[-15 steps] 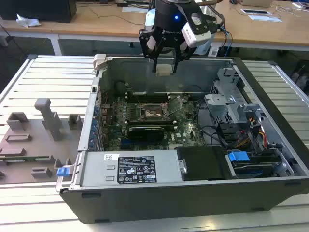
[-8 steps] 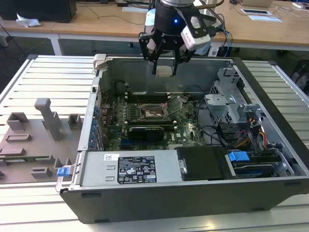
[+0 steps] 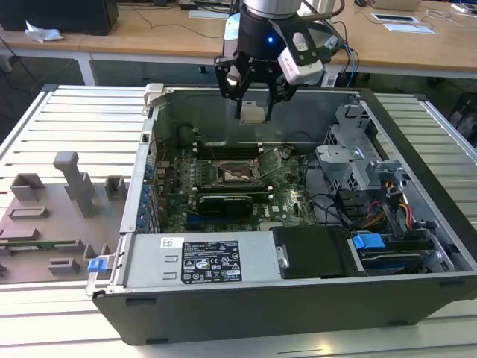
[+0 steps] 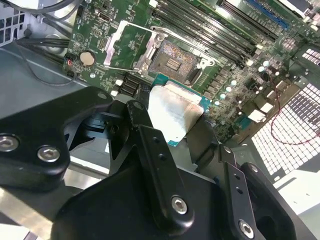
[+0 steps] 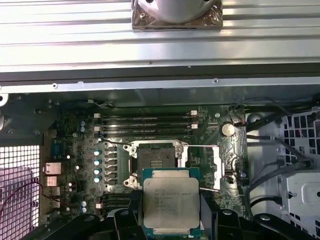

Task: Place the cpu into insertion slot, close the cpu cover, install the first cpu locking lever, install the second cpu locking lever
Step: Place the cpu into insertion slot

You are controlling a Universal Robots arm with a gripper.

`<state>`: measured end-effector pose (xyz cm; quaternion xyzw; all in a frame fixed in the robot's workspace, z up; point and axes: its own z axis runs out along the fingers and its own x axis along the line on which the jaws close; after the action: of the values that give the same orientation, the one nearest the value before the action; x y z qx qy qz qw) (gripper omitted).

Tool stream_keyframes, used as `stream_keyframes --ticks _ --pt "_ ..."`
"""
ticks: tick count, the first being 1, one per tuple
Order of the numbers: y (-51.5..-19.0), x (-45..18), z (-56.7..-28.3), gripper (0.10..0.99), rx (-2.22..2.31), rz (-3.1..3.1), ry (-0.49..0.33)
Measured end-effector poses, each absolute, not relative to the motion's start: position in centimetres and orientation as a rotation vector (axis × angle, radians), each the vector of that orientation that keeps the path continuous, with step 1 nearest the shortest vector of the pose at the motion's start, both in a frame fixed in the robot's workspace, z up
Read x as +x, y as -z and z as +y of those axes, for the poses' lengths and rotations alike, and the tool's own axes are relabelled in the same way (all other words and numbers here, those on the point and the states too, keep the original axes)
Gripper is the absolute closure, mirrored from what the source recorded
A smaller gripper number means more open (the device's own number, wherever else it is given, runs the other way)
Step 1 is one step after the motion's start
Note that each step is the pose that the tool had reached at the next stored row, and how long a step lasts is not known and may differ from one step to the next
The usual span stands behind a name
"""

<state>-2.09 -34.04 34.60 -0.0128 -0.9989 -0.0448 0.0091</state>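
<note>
At the exterior view's left you've got a grey fixture tray [image 3: 45, 224] w/ grey blocks [image 3: 74, 179] standing on it. It lies on the slatted table [image 3: 67, 112], just beside the open PC case [image 3: 298, 313]. A blue clip [image 3: 97, 264] sits at the case's near left corner, next to the PSU [image 3: 149, 257] w/ its black label along the near wall.

Mid-case, your gripper [image 3: 252, 104] hangs above the mobo [image 3: 175, 198], toward the far wall. It's clamped on the cpu [image 3: 252, 113]. In the second wrist view the black fingers [image 4: 152, 150] press on opposite edges of the cpu [image 4: 175, 112], metal top up, green rim showing. Cpu's in the air, clear of the board.

On the mobo under it is the insertion slot [image 3: 237, 176], dark pin grid exposed. In the first wrist view the cpu [image 5: 171, 202] overlaps one edge of the insertion slot [image 5: 156, 162]; can't tell if it's square over it. The cpu cover [image 3: 271, 157] stands swung open on the exterior view's right of the slot. In the second wrist view the cpu cover [image 4: 127, 45] tilts back off the insertion slot [image 4: 175, 62]. RAM slots [image 5: 145, 122] run along the slot's far side, and a long black expansion card [image 3: 223, 203] lies on its near side.

Further right: coin battery [image 5: 228, 129] by the cover, then black cables [image 3: 328, 205], the grey drive cage [image 3: 350, 145] & a blue tab [image 3: 367, 242] at the near right.
</note>
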Motion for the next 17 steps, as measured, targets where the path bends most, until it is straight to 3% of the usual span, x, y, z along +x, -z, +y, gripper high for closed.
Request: stream_keyframes --ticks 17 --pt "-32.2 -2.1 -34.0 0.545 -0.040 -3.120 0.140"
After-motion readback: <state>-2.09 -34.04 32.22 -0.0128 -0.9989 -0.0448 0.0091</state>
